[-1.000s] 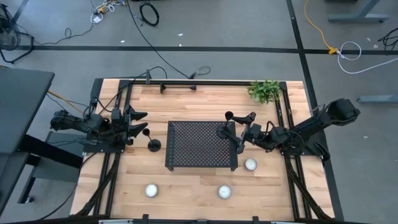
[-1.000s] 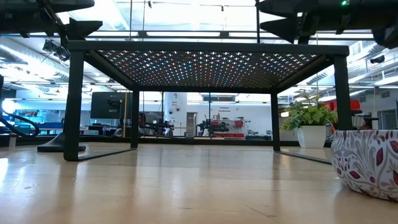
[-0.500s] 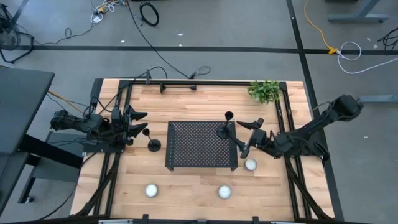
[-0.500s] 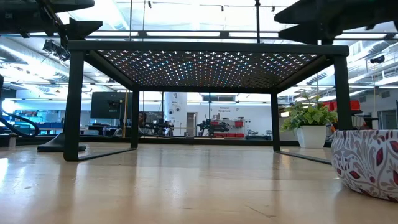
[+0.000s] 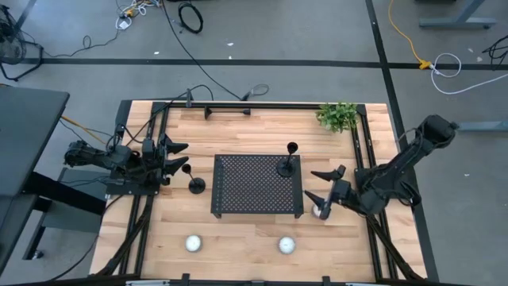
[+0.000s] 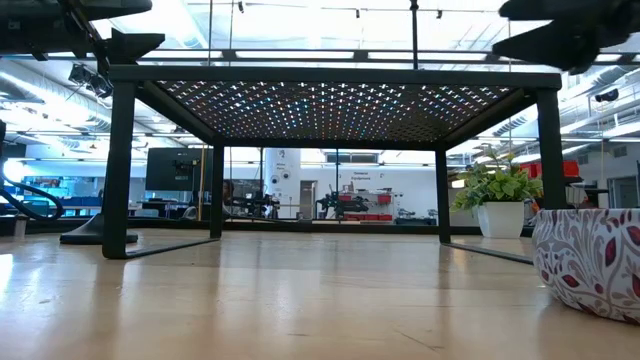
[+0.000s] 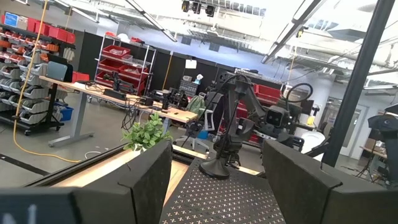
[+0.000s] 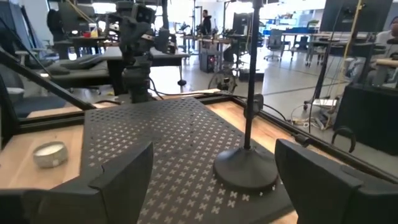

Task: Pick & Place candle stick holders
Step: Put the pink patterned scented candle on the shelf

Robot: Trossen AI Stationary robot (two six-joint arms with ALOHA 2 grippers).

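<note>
While the pale wooden bench (image 5: 246, 127) carries a black perforated metal tray (image 5: 250, 187) on thin legs, one candle stick holder (image 5: 286, 163) stands upright on the tray's far right corner: a thin stem on a round flat base, with a small cup on top. The right hand (image 5: 324, 193) is just right of the tray and nearer than this holder, apart from it, fingers spread wide and empty. A second candle stick holder (image 5: 194, 181) stands on the bench just left of the tray. The left hand (image 5: 176, 158) waits beside it, its fingers open and holding nothing. Small round silver candles (image 5: 192, 243) lie on the near part of the bench, and a green plant (image 5: 338, 116) stands at the far right corner.
</note>
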